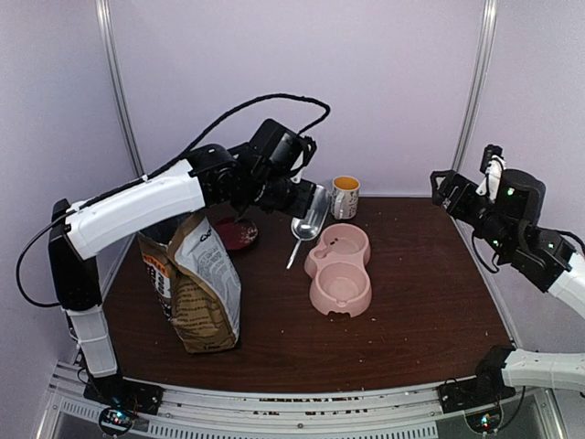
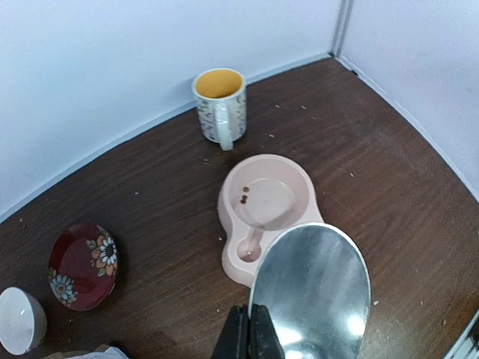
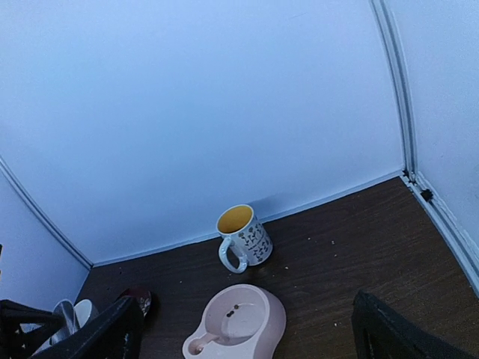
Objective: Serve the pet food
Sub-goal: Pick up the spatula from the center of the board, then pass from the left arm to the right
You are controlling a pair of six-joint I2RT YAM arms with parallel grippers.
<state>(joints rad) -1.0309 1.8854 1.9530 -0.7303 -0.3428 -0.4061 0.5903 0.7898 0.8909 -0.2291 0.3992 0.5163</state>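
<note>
The tan pet food bag (image 1: 196, 283) stands open at the front left. My left gripper (image 1: 294, 196) is shut on a shiny metal scoop (image 1: 311, 212) and holds it above the table, just left of the pink double bowl (image 1: 340, 267). In the left wrist view the closed gripper (image 2: 251, 335) pinches the scoop's edge (image 2: 314, 280); no kibble shows on the scoop. A few brown pellets (image 2: 245, 199) lie in the bowl's far compartment (image 2: 293, 179). My right gripper (image 3: 247, 303) is open and empty, raised at the right (image 1: 454, 187).
A patterned mug with a yellow inside (image 1: 345, 196) stands at the back wall. A red flowered saucer (image 1: 236, 234) lies behind the bag. A small white bowl (image 2: 19, 320) sits at the far left. Crumbs dot the brown table (image 1: 420, 302).
</note>
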